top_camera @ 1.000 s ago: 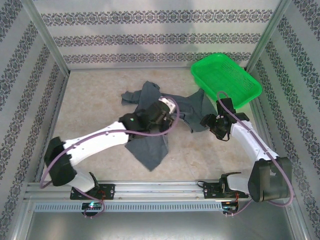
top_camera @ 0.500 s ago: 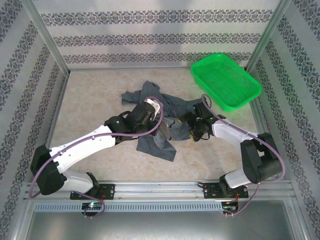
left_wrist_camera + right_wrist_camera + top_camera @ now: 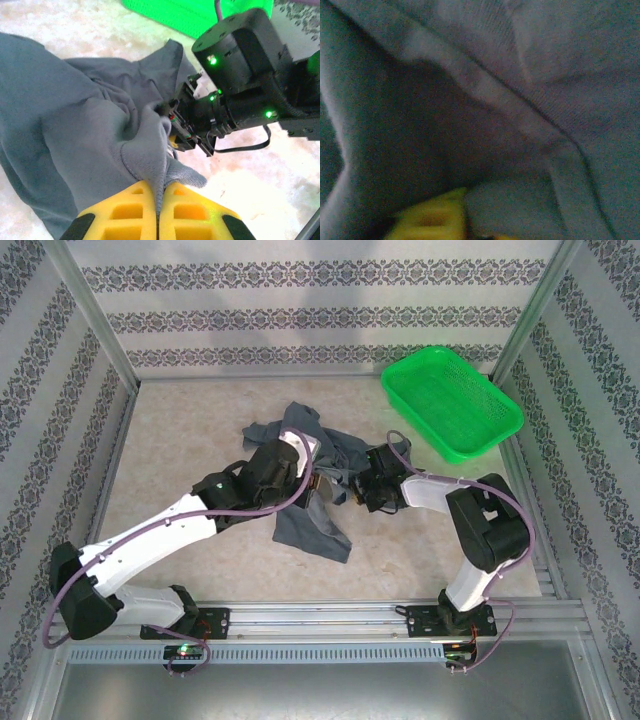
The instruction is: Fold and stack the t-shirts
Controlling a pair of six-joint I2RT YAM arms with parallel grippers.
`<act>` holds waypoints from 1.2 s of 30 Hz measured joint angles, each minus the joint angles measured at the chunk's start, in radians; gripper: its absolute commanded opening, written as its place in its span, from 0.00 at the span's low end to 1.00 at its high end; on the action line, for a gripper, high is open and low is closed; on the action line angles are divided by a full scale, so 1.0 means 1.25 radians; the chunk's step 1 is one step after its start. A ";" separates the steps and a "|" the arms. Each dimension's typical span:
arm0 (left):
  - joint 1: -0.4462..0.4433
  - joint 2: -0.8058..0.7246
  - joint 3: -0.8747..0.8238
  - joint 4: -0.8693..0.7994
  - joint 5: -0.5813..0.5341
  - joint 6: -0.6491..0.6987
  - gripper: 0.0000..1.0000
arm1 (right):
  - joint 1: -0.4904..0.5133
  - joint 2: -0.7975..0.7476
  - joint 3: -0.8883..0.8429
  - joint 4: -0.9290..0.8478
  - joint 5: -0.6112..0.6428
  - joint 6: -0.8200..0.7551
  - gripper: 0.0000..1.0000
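The t-shirt (image 3: 312, 532) lies crumpled in the middle of the top view, bunched into ridges, with one flap trailing toward the bottom of the frame and another reaching toward the upper left. In the left wrist view the grey cloth (image 3: 85, 125) covers the left half of the frame and rises into a peaked fold at centre. In the right wrist view it (image 3: 545, 75) runs from edge to edge, dim and blurred, with a hem crossing diagonally.

My left gripper (image 3: 159, 200) is pinched tight on that peaked fold, its yellow fingers (image 3: 125, 210) pressed together at the bottom of the frame with cloth squeezed between them. From above it (image 3: 312, 486) sits on the left part of the bundle.

My right gripper (image 3: 364, 492) is closed too, its tip buried in the cloth on the bundle's right edge, close to my left one. One yellow finger (image 3: 432, 220) shows at the bottom of its own view, with cloth against it.

The green basket (image 3: 450, 405) stands in the upper right, close beside the shirt, on the pale table (image 3: 180, 430).
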 measured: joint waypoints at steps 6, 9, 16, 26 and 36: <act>0.000 -0.025 0.027 -0.002 0.003 0.000 0.00 | -0.027 -0.179 0.053 -0.143 0.121 -0.118 0.00; 0.000 -0.027 0.062 0.002 0.023 -0.003 0.00 | -0.046 -0.296 0.139 -0.205 0.197 -0.214 0.00; -0.040 0.037 0.225 0.025 0.098 -0.019 0.00 | -0.120 -0.482 0.316 -0.271 0.304 -0.418 0.00; -0.090 0.173 0.524 0.038 0.136 -0.041 0.00 | -0.231 -0.334 0.666 -0.255 0.205 -0.569 0.00; 0.270 0.015 0.184 0.054 0.087 -0.230 0.06 | -0.063 0.066 0.879 -0.223 0.036 -0.629 0.28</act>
